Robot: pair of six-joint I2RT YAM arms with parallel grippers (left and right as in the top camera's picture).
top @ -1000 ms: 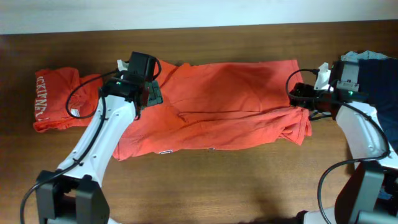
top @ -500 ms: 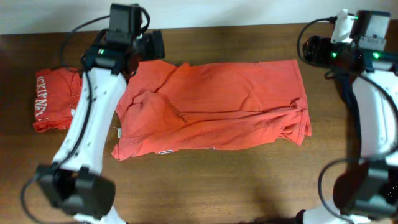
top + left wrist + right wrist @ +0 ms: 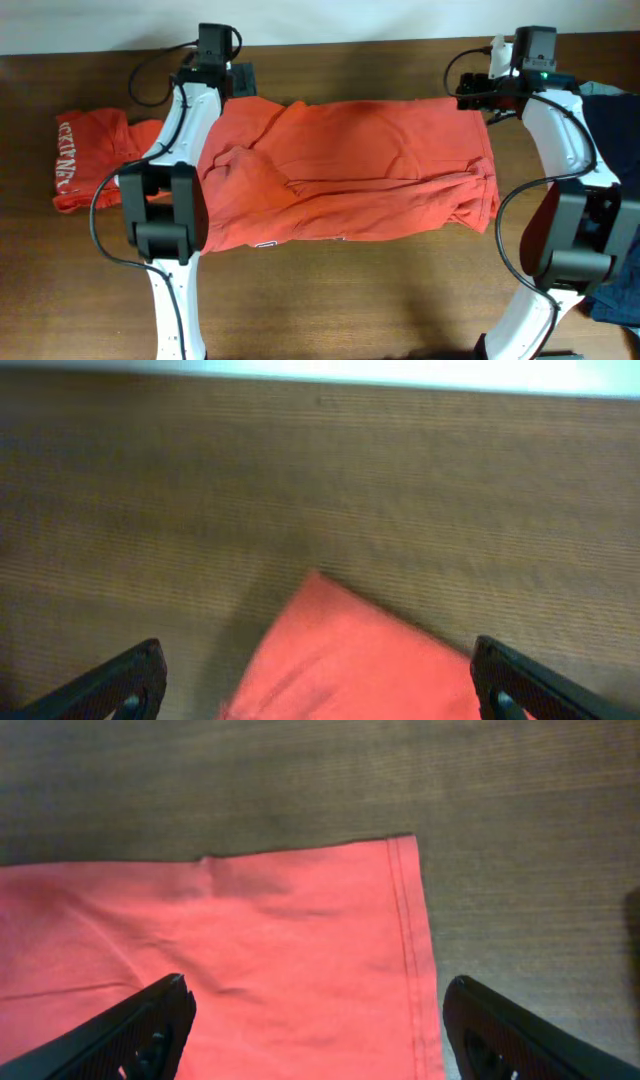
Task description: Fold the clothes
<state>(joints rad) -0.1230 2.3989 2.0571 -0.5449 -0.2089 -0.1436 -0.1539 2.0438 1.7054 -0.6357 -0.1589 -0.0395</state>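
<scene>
the left arm (image 3: 185,125) covers the left end of the orange shirt (image 3: 360,160), and no lettering shows on it. the smaller folded shirt (image 3: 85,160) at the left of the table (image 3: 350,300) shows only part of its white letters. a dark blue cloth (image 3: 612,120) is cut off at the right edge. the orange shirt lies mid-table, long axis left to right, stitched hem at the right end. the left gripper (image 3: 318,685) and right gripper (image 3: 318,1025) hover over its far corners, fingers spread wide and empty.
</scene>
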